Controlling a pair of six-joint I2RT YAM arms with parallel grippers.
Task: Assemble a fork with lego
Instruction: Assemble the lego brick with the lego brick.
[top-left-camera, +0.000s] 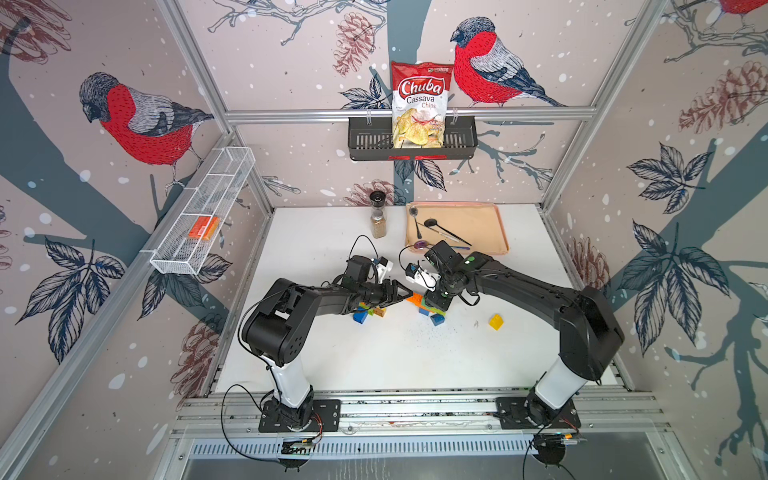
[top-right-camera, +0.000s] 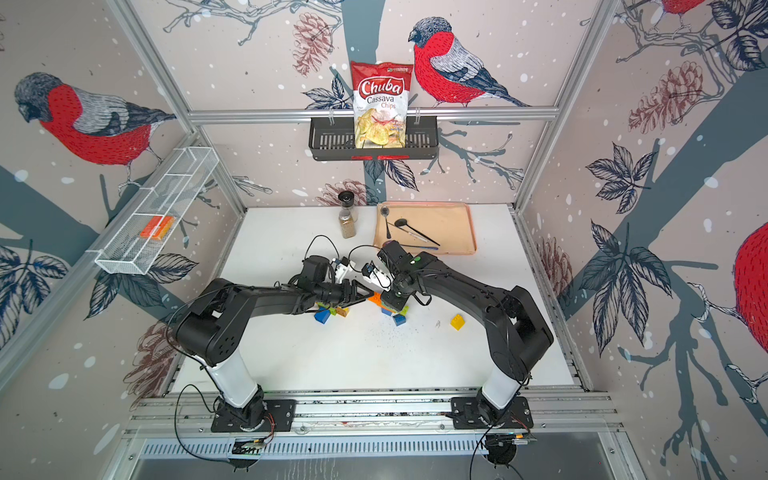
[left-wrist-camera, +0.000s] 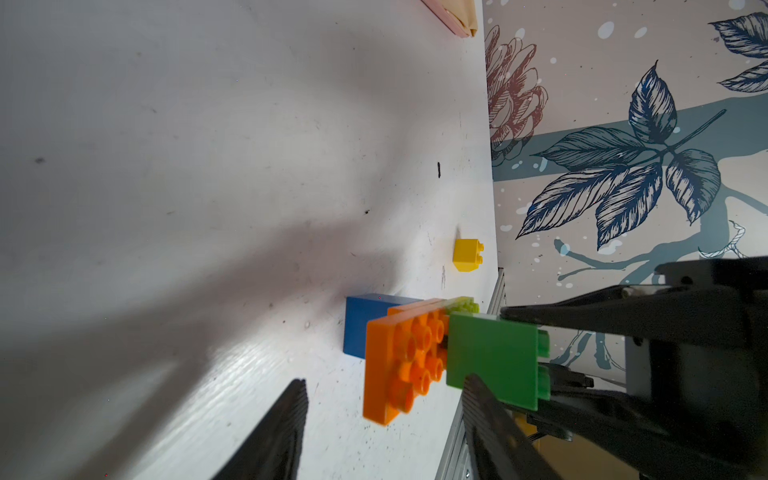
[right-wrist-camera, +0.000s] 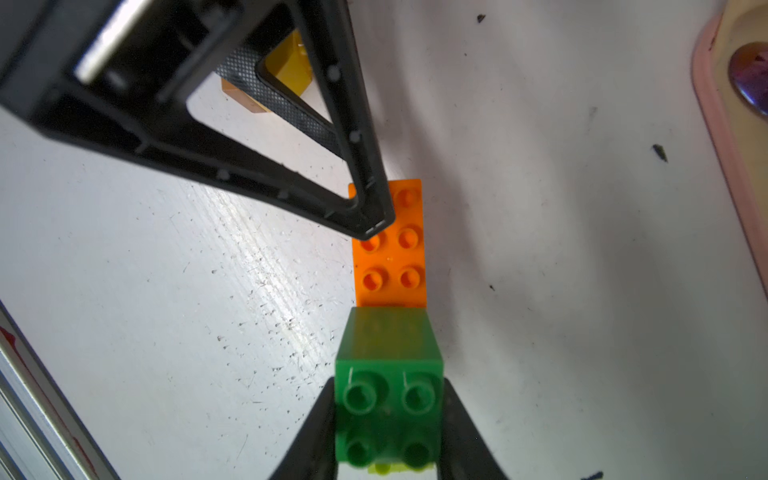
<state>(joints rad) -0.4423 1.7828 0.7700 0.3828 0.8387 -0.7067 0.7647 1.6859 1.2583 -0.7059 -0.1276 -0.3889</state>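
Note:
A long orange lego brick (right-wrist-camera: 390, 266) lies with its studs up, and a green lego brick (right-wrist-camera: 388, 374) sits on one end of it. My right gripper (right-wrist-camera: 389, 384) is shut on that green brick (left-wrist-camera: 494, 361), with a lime green piece (left-wrist-camera: 463, 305) beneath. My left gripper (left-wrist-camera: 385, 380) is open, its fingers either side of the orange brick's (left-wrist-camera: 403, 357) free end without gripping it. One left finger (right-wrist-camera: 365, 199) hangs over the orange studs. In both top views the two grippers meet at mid-table, the left (top-left-camera: 405, 291) beside the right (top-left-camera: 434, 305).
Loose lego lies around: blue bricks (top-left-camera: 360, 317) (top-left-camera: 437, 319), a brown brick (top-left-camera: 379, 311) and a yellow brick (top-left-camera: 496, 322). At the back stand a pepper grinder (top-left-camera: 378, 216) and a tan tray (top-left-camera: 478, 224) with spoons. A wire basket (top-left-camera: 183, 249) on the left wall holds a smooth orange block.

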